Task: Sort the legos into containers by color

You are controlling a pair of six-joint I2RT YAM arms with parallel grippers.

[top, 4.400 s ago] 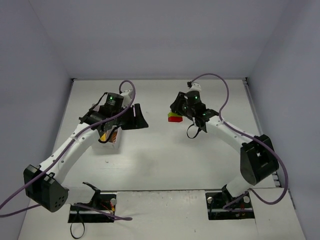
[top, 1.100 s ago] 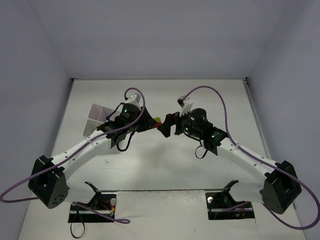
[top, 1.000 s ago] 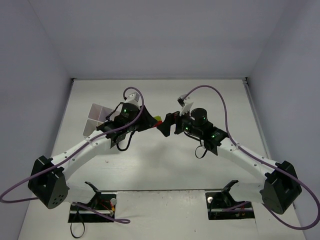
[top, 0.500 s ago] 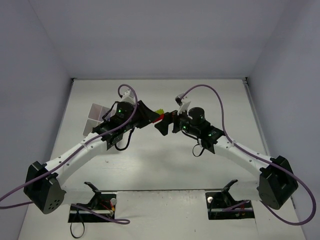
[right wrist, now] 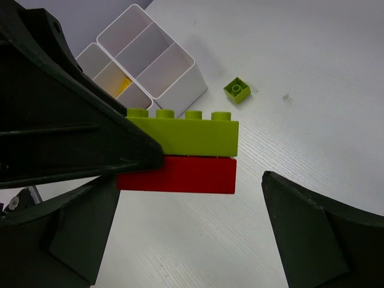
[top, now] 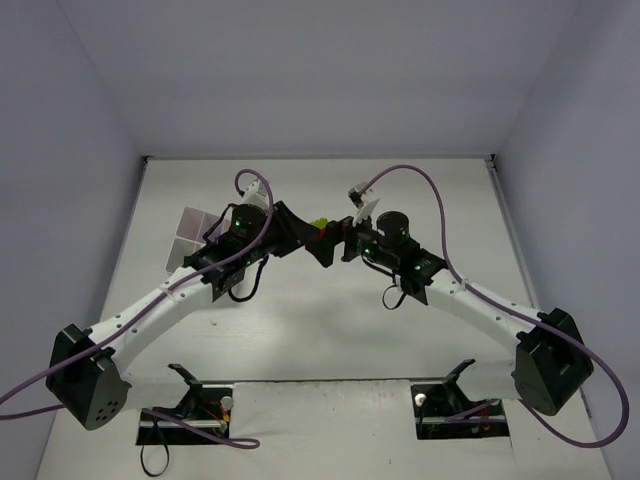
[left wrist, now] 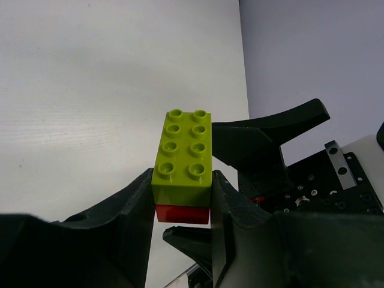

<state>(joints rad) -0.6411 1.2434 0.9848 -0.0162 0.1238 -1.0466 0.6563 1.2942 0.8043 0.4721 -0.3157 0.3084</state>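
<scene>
Holding the stack (left wrist: 182, 191) in my left gripper (top: 296, 232), I have its fingers clamped on one end of it: a green brick (left wrist: 183, 150) pressed onto a red brick (right wrist: 180, 175), lifted above the table (right wrist: 312, 84) at the middle of the top view. My right gripper (right wrist: 183, 231) is spread wide, one finger at the lower left and one at the lower right of its wrist view, with the stack ahead of the gap between them and touching neither. The bricks must come apart before either can go into the tray (right wrist: 180, 81). The tray stands at the upper left of that view, well apart from the stack, with a small green brick (right wrist: 237, 90) on the table near it. The main risk, as I judge it, is closing the right fingers across both layers, so that I only grip the whole stack twice and pulling parts nothing. My left fingers seem to lie over the seam as well, so even a clean hold on one brick may just drag the pair out of the left grip. If the joint gives suddenly, the freed brick could spring out and land somewhere awkward on the table. The right finger at lower left also sits close to the left gripper's fingers, so a careless closing could strike finger on finger and twist the stack loose.
</scene>
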